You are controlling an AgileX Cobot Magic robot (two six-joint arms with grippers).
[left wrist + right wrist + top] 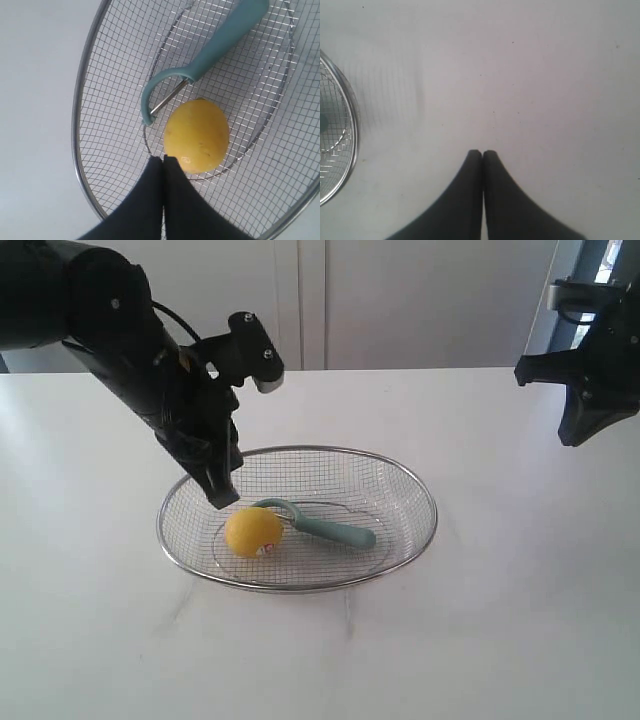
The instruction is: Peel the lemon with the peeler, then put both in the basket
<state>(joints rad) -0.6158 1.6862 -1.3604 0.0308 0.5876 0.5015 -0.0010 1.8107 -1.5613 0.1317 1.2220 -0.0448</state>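
The lemon and peeler are lying side by side inside the basket, lower centre of the exterior frame. Both arms' jaws are closed and empty, the left pair hovering just over the lemon. The lemon is looking firm, smooth and likely to roll, so gripping across its middle seems best.

Left claw, right claw: both closed

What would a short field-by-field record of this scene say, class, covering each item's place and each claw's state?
lemon: lying inside the basket
peeler: in the basket, hooked head beside the lemon
basket: on the white table
left claw: shut, empty, over the basket near the lemon
right claw: shut, empty, over bare table beside the basket
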